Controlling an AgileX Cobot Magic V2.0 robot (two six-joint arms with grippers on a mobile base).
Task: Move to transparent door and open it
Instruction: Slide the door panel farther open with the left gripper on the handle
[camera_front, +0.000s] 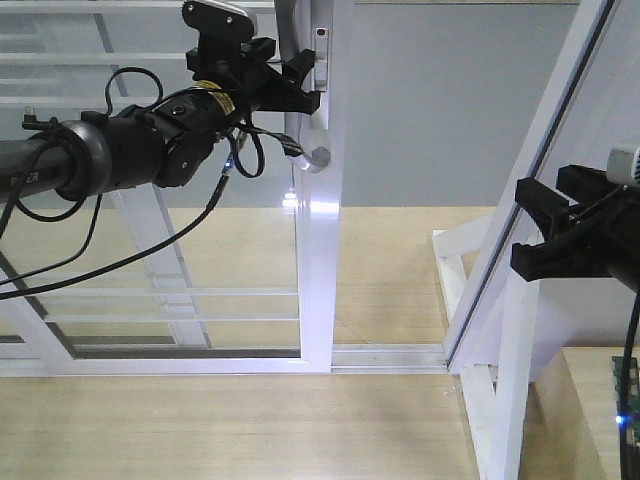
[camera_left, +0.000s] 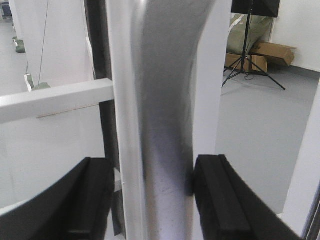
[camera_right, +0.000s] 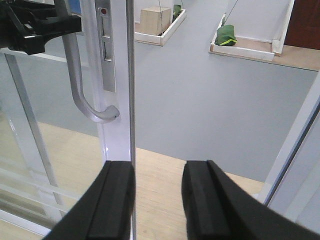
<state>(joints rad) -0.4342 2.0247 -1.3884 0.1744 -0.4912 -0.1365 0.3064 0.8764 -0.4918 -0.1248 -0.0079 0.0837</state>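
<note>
The transparent door (camera_front: 320, 250) is a glass panel with thin horizontal bars in a white frame, left of centre. Its curved silver handle (camera_front: 318, 158) runs down the right stile. My left gripper (camera_front: 305, 80) is open and straddles the upper handle. In the left wrist view the handle (camera_left: 165, 125) fills the space between the black fingers. The right finger (camera_left: 217, 200) touches it, and the left finger stands a little apart. My right gripper (camera_front: 545, 235) hangs open at the right with nothing between its fingers, seen low in the right wrist view (camera_right: 159, 200) beside the door stile (camera_right: 117, 100).
A second framed glass panel (camera_front: 540, 170) leans at the right, with white frame pieces (camera_front: 500, 400) below it. An open gap lies between it and the door above the floor track (camera_front: 390, 355). Beyond are grey floor, a tripod (camera_left: 247, 50) and a cardboard box (camera_left: 272, 52).
</note>
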